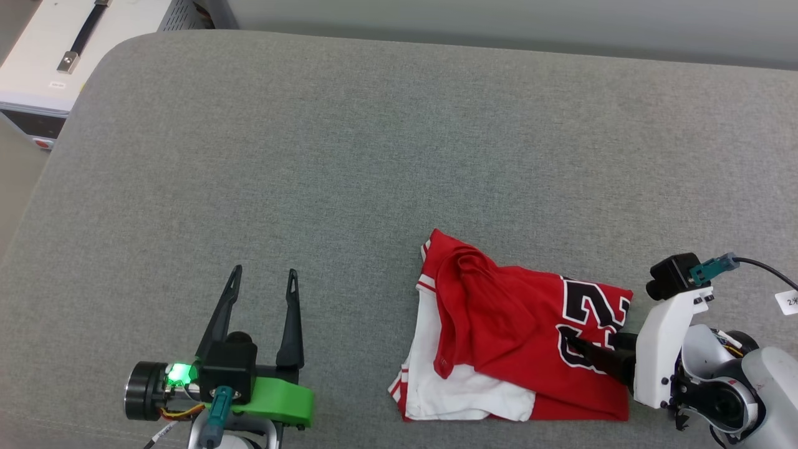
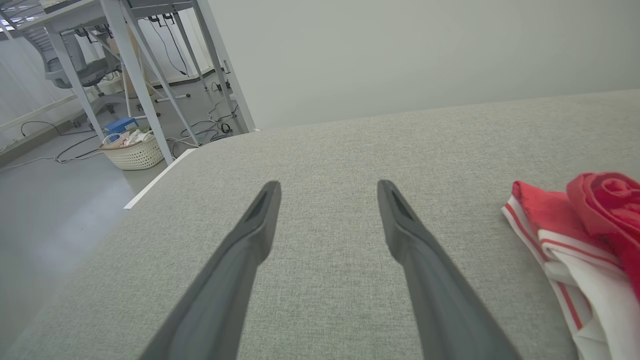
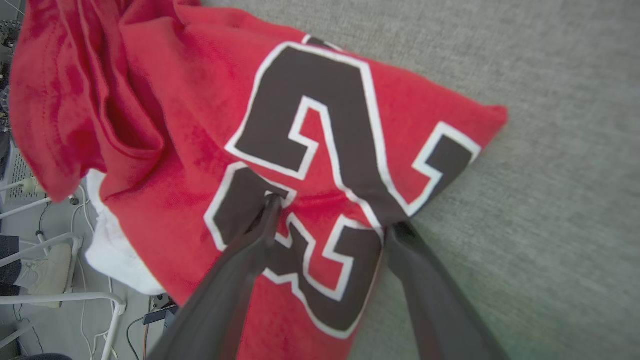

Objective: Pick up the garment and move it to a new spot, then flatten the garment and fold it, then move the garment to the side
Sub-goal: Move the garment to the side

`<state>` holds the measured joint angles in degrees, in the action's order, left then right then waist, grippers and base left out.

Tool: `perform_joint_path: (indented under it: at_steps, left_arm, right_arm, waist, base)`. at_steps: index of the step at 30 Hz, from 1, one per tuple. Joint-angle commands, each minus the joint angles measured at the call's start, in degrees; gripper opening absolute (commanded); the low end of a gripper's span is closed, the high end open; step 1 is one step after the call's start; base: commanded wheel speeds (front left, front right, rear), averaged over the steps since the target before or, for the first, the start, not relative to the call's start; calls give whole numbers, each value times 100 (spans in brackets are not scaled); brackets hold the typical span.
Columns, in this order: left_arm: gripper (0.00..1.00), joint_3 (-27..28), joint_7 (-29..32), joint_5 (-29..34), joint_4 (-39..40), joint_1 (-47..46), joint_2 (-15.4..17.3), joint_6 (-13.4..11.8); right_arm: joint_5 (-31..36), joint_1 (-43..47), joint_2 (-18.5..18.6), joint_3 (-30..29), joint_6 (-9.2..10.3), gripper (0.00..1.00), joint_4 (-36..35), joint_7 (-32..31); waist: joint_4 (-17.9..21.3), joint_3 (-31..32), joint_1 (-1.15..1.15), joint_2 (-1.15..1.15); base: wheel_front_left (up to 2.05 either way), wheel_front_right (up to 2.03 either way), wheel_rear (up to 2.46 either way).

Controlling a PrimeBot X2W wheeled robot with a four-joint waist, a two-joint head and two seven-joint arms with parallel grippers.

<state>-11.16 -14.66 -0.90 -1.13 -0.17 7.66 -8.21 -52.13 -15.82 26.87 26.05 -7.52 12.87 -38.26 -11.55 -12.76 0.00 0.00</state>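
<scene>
1. Shirt (image 1: 499, 324) cloth lay between the two fingers of the right gripper (image 3: 336, 215). The fingers were spread wide and were not squeezing it.
2. One finger tip (image 3: 270, 210) was on the big black number. The other finger tip was right at the shirt's edge, next to the grey cushion (image 1: 374, 156).
3. The shirt was red with white sleeves. It lay bunched up and partly folded over itself on the cushion, on the near right side in the head view.
4. The left gripper (image 1: 265, 274) was open too and held nothing. It was over bare cushion, well apart from the shirt.
5. Past the cushion's far corner, a white basket (image 2: 132, 152) stood on the floor beside some metal legs.
</scene>
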Motion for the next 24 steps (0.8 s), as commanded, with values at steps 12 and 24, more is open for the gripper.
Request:
perform_joint_path:
  at_steps: [12,24]
  left_arm:
    - [100,19,-34,24,-73,85,35,-41]
    - [100,37,-34,42,-34,190,66,-63]
  right_arm:
    - [-85,-394,427,587,3,0,-153,932]
    - [568,-1222,1419,828,3,0,-601,1422]
  waist:
    - [446,301,0,0]
    - [1525,439,0,0]
  base:
    - [0,0,0]
    - [0,0,0]
